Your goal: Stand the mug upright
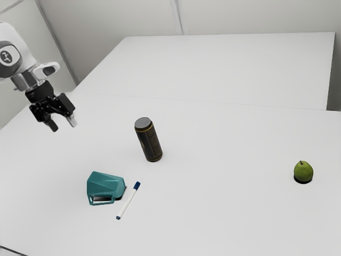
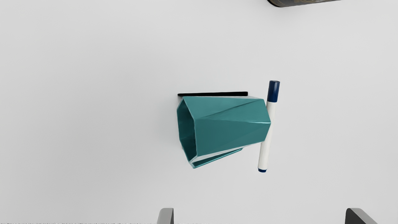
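Mug [image 2: 230, 124] lies on its side on the counter [image 1: 213, 213], opening facing away from the adjacent marker [image 2: 266, 141]. Hand [image 1: 63, 126] released, empty, raised well apart from mug. Uprighting not begun. Remaining, by judgement: approach, grasp, rotate base-down, set down, let go.

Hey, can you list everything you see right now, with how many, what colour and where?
Mug: one, teal, on its side, opening toward the exterior view's left.
Marker: one, white and blue, by the mug's closed end.
Strip: one, black, beside the mug, opposite its handle; possibly shadow.
Canister: one, dark with grey top, between mug and fruit.
Fruit: one, green, toward the exterior view's right.
Table: one, white, underneath.
Arm: one, white and black, exterior view's upper left.
Fingers: two, black and grey, apart, above the table.
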Available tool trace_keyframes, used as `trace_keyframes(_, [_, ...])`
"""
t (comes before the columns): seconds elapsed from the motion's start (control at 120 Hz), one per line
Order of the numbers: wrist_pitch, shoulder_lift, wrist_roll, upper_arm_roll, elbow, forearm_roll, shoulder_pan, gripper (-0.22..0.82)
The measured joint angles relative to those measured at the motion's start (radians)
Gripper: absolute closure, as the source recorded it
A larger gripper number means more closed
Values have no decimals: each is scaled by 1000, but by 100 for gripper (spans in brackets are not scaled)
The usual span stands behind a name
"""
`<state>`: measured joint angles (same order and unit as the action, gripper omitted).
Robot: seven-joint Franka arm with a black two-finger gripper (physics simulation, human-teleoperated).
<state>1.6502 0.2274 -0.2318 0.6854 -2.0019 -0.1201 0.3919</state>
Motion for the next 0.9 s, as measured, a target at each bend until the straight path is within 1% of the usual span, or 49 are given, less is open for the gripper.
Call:
trace_keyframes(0.15, [83, 30, -10, 74, -127, -2, 1, 0])
trace_keyframes(0.283, [152, 33, -28, 118, -197, -12, 0, 0])
trace_keyframes(0.533, [254, 31, -86, 155, -301, -84, -14, 0])
trace_keyframes(0.9, [351, -6, -216, 192, -384, -241, -22, 0])
